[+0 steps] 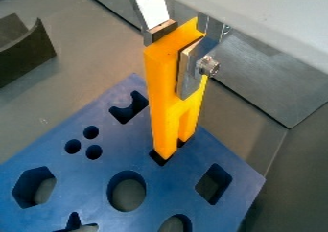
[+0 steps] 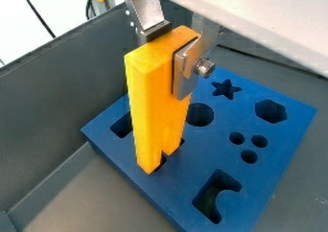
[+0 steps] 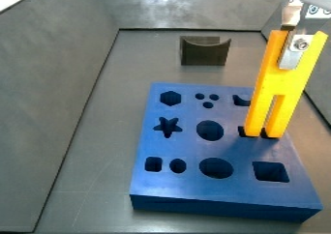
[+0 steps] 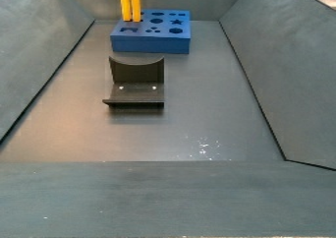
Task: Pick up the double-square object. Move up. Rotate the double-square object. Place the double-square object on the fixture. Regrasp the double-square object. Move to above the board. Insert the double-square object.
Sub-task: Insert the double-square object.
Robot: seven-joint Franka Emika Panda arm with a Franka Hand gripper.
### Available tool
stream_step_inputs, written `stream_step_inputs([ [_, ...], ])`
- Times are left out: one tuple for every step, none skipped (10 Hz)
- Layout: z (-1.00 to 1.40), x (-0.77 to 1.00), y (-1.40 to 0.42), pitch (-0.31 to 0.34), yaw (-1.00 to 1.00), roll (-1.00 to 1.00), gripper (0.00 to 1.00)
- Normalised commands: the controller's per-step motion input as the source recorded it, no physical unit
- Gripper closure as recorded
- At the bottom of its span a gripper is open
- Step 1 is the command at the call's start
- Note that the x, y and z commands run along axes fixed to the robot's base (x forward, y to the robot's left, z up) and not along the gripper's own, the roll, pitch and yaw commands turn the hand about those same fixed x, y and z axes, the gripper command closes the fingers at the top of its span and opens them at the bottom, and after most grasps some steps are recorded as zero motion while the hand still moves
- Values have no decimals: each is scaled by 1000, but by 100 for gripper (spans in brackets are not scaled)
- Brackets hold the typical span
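Grey tray floor; gripper (image 3: pixel 295 46) clamps double-square object (image 3: pixel 274 83) upright, prongs just above holes at board (image 3: pixel 195 170) edge

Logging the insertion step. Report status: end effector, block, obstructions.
End effector above the board, shut on the double-square object. Object upright, prongs down, tips just above the board's holes. Fixture stands apart behind the board; nothing in the way.

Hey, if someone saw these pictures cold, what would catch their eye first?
The long yellow-orange forked block, upright with its prongs down just above the bright-blue board of dark cut-outs. The gripper clamps its top end. Apart from the board sits the dark notched fixture.
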Motion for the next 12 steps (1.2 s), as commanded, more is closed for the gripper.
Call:
stream_step_inputs([
  [-83, -183, 94, 0, 143, 40, 100],
  [-91, -157, 49, 0, 129, 30, 100],
  [-143, -100, 0, 0, 91, 43, 100],
  [-183, -74, 0, 0, 51, 67, 100],
  [-186, -54, 0, 0, 17, 69, 100],
  [-409, -11, -49, -10, 34, 207, 100],
  [-643, 0, -134, -81, 51, 316, 100],
  [-637, 0, -131, -104, 40, 307, 100],
  [-631, 0, -126, -100, 40, 309, 100],
  [-631, 0, -120, -84, 63, 314, 100],
  [0, -57, 0, -4, 0, 0, 100],
  [0, 0, 0, 0, 0, 0, 100],
])
